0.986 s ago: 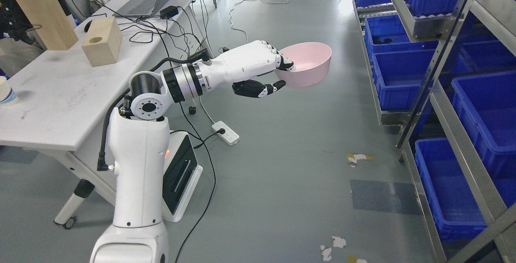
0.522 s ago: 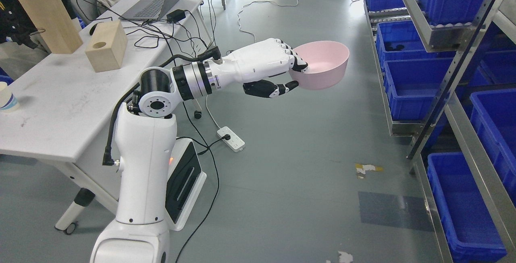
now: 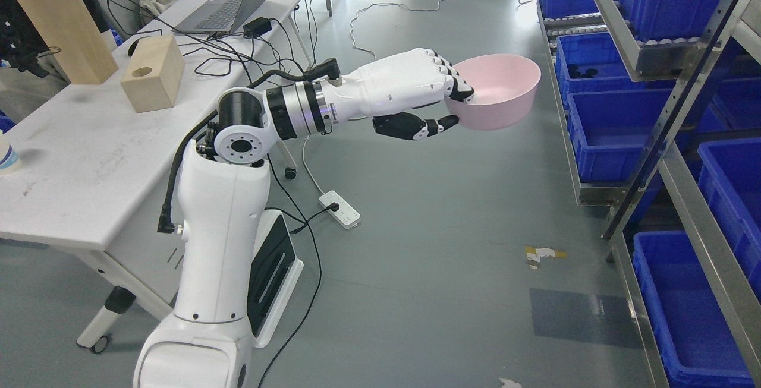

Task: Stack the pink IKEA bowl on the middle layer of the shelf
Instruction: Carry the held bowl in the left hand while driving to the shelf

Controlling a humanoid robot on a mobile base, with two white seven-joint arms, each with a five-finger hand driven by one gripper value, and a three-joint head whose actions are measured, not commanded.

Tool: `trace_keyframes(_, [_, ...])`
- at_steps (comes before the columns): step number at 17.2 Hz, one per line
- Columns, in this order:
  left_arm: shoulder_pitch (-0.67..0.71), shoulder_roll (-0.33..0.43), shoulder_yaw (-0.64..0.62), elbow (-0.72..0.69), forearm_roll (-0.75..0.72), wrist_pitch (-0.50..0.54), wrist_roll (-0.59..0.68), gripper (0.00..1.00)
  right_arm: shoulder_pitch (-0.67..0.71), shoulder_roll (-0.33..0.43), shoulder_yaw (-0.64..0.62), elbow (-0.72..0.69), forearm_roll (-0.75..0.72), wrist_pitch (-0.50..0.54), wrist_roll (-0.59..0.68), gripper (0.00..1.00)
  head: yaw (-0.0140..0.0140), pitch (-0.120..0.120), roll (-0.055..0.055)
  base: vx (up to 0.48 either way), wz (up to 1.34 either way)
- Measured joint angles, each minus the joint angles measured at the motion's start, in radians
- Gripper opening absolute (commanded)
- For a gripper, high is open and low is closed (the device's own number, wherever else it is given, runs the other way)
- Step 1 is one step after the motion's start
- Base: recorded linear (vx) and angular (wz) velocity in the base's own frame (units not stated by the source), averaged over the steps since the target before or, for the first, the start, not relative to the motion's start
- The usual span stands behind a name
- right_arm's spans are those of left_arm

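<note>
We are holding the pink bowl (image 3: pixel 502 91) with our left hand (image 3: pixel 425 88). Our fingers (image 3: pixel 461 88) are hooking over the near rim and our thumb (image 3: pixel 416 126) is pressing up under the side, so the hand is closed on the bowl. The bowl is up in the air over the gray floor (image 3: pixel 428 245), with its open side facing up. It is not on the shelf yet.

The shelf (image 3: pixel 648 55) is standing at three o'clock from the bowl, close by but not touching. Blue bins (image 3: pixel 606 123) are sitting on its layers.

We are thinking the job now is carrying the bowl over to the middle layer. To do it well, we should be keeping the bowl flat, keeping the squeeze firm, and going slowly so the rim is not bumping the metal post (image 3: pixel 666 114).

Behind our arm, at nine o'clock, a white table (image 3: pixel 89 162) is holding a wooden block (image 3: pixel 151 73) and a laptop (image 3: pixel 229 2).
</note>
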Motion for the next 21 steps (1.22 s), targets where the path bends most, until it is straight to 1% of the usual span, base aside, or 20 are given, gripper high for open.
trace_keyframes(5, [-0.007, 0.0, -0.021, 0.005, 0.002, 0.001, 0.0, 0.01, 0.0, 0.0, 0.0, 0.0, 0.0, 0.0, 0.0, 1.0, 0.0, 0.0, 0.0, 0.009, -0.01])
trace_keyframes(12, [-0.01, 0.0, -0.038, 0.02, 0.002, 0.002, 0.0, 0.01, 0.0, 0.0, 0.0, 0.0, 0.0, 0.0, 0.0, 1.0, 0.0, 0.0, 0.0, 0.041, -0.21])
trace_keyframes(21, [-0.037, 0.0, -0.048, 0.033, 0.005, -0.002, 0.002, 0.02, 0.0, 0.0, 0.0, 0.0, 0.0, 0.0, 0.0, 1.0, 0.0, 0.0, 0.0, 0.099, -0.5])
